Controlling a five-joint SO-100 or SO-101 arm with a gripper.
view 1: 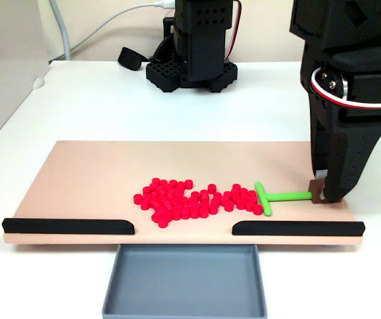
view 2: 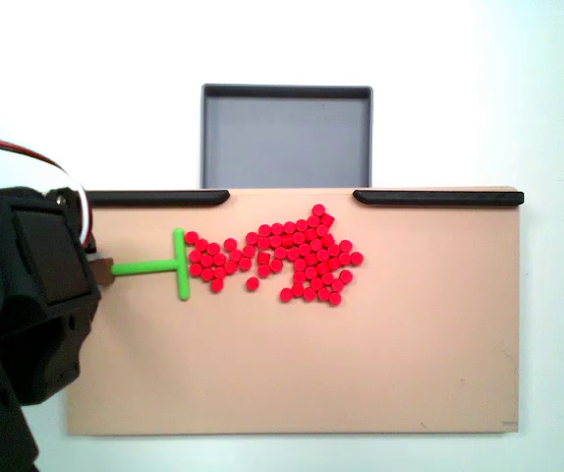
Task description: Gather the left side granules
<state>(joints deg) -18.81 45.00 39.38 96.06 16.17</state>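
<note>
in the front fixed view, nearest the camera, one grey tray is seen below the edge of one tan board, which lies on the white counter. two black rails run along the board's near edge, with a gap between them just above the tray. beyond the rails the granules lie in one loose red cluster near the board's middle, several dozen in number; an exact count cannot be made, since many touch or overlap. none is seen in the tray.

one green t-shaped pusher lies to the right of the cluster in this view, its crossbar touching the nearest granules and its stem pointing away from them. the far end of the stem is met by the gripper, where a brown tip is visible; the gripper appears clamped on the stem end, though the jaws themselves are hidden by the black housing, so this is given as a judgement. in the fixed view from above the same pusher is shown at the left of the cluster, with the gripper at the board's left edge. furthest back, one black arm base stands on the counter.

the gathering is judged to be well along: the side nearest the pusher has been drawn against the main cluster, a few stragglers remain at its fringe, and delivery through the gap to the tray is not yet done.
</note>
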